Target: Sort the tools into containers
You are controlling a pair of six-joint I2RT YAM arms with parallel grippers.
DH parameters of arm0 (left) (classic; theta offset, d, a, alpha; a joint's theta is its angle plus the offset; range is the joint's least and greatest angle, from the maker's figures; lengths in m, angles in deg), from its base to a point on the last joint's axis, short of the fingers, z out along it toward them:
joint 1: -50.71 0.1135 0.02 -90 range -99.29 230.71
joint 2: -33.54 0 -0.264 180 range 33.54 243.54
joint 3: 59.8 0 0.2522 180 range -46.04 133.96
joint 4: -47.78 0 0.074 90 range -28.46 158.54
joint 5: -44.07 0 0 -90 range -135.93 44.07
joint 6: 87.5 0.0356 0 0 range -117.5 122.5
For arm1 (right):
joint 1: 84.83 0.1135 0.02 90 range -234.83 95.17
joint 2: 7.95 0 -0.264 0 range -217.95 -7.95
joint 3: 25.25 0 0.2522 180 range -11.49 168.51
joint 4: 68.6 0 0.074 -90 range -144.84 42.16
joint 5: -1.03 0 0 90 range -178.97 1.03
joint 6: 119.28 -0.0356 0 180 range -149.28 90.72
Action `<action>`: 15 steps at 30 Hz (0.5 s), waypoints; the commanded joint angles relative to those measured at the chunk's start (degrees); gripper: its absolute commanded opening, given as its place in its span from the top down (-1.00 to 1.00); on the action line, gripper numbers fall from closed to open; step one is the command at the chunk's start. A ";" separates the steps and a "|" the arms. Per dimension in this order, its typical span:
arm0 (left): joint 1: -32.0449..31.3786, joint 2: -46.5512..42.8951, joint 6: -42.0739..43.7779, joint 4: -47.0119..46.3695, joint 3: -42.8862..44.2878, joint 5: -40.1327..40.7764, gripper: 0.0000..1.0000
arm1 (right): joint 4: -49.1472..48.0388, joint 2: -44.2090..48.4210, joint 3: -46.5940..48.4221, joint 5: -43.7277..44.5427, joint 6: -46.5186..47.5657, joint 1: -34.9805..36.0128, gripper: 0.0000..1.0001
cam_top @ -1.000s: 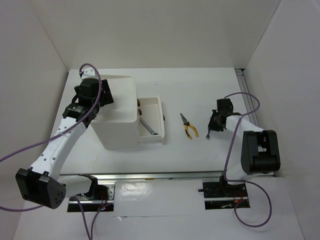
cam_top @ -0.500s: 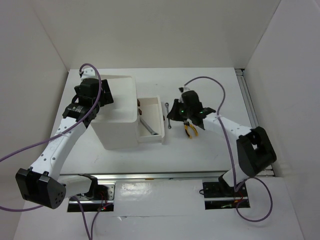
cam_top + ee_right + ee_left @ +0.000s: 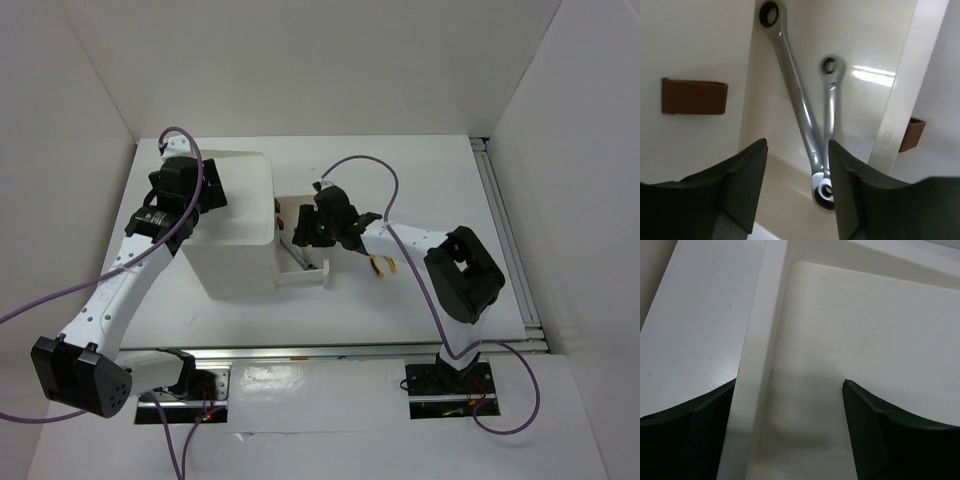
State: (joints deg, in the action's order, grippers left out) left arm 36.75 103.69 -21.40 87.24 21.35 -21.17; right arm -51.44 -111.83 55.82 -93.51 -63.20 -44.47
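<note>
Right gripper (image 3: 797, 150) jaws are seen spread wide with nothing gripped, hung over the pulled-out drawer (image 3: 875, 45). Two silver wrenches are laid flat on the drawer floor, showing in the gap between the fingers. The long wrench (image 3: 795, 95) is run away from the wrist camera with its far ring end leaned left. The short wrench (image 3: 830, 115) is pointed almost straight away. A narrow V is formed, closed at the near ends, where contact is apparent. Brown handles are seen on the box front at left (image 3: 694, 96) and at the right edge (image 3: 912, 134). Left gripper (image 3: 789, 390) jaws are likewise released and empty, set astride the rim of the top bin (image 3: 757, 365), one finger outside, one over the bin floor. Pliers (image 3: 380, 265) are left on the table (image 3: 420, 170) just right of the drawer, yellow handles pointed toward the near edge, nose hidden under the right arm.
</note>
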 commanded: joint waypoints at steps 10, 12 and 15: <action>-1.95 4.65 -0.27 8.85 -3.59 -9.55 -0.81 | 1.00 12.99 -5.16 16.75 10.61 -6.86 0.15; -1.95 4.65 -0.27 8.85 -3.59 -9.55 -0.81 | 2.40 12.21 -6.04 19.90 12.80 -7.66 0.88; -1.95 4.65 -0.27 8.85 -3.59 -9.55 -0.81 | 3.11 7.31 -5.44 16.78 15.27 -8.19 1.00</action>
State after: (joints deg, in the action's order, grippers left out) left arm 36.75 103.69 -21.42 87.24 21.35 -21.17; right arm -50.53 -100.53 51.14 -77.59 -52.62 -53.26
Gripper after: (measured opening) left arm 0.906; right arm 0.010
